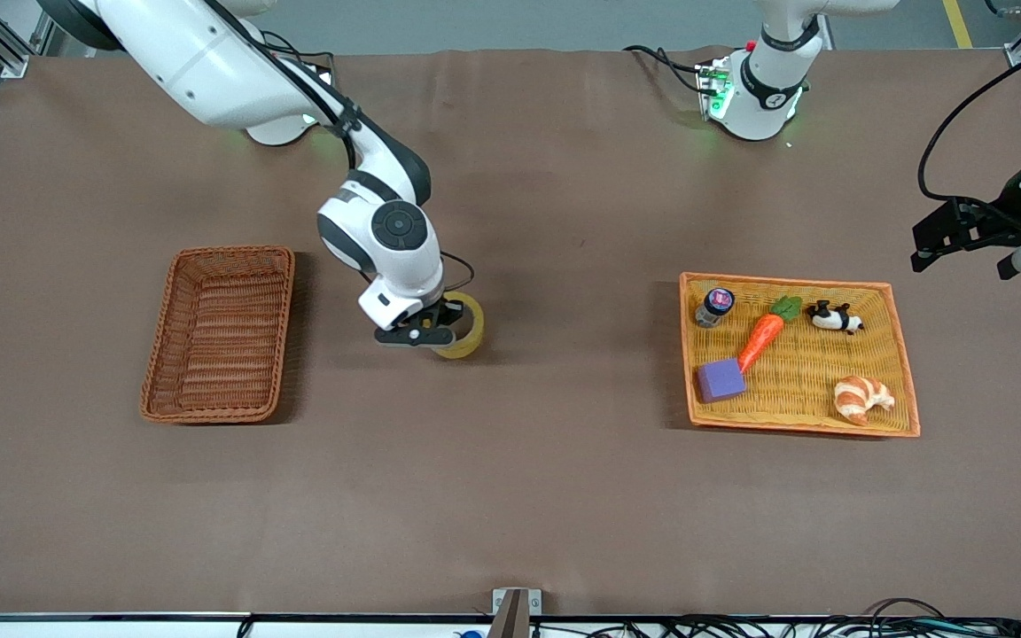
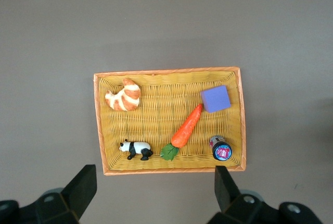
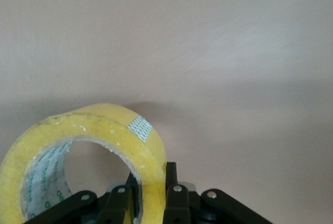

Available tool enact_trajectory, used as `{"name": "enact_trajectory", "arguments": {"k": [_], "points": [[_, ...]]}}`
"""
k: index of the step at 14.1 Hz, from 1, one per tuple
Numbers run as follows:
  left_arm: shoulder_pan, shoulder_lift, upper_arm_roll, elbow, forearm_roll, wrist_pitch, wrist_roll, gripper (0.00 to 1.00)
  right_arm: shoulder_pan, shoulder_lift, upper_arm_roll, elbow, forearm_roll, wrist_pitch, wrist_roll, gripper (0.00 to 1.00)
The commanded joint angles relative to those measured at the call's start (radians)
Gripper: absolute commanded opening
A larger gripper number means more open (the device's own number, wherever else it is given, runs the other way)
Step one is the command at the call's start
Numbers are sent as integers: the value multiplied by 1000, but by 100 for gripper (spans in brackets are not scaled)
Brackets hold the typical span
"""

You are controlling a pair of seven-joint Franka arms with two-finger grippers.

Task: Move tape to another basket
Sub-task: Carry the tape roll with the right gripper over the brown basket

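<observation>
Front view: my right gripper (image 1: 426, 335) is pinching the glossy yellow tape (image 1: 466, 326) ring above the brown table (image 1: 510, 496), between the ridged reddish wicker basket (image 1: 220, 334) and the flat orange tray (image 1: 798, 354). Left wrist view: my left gripper (image 2: 156, 193), spread wide, waits over that tray's (image 2: 171, 168) woven rim. Right wrist view: fingers (image 3: 177, 203) clamp the tape's (image 3: 104, 130) wall.

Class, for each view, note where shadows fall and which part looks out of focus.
Front view: the basket casts a soft shadow toward the tape, all sharp. Left wrist view: even light, left gripper fingers slightly soft. Right wrist view: shadow beside the tape, table blurred.
</observation>
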Motion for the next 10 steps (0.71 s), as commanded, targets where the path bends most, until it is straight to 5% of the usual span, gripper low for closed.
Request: {"name": "enact_trajectory", "arguments": {"k": [1, 10], "points": [[-4, 10, -3, 25, -13, -13, 10, 100, -31, -121, -37, 111, 140, -210, -131, 0], [-11, 12, -4, 25, -1, -13, 11, 100, -33, -355, -594, 10, 416, -266, -939, 0]]}}
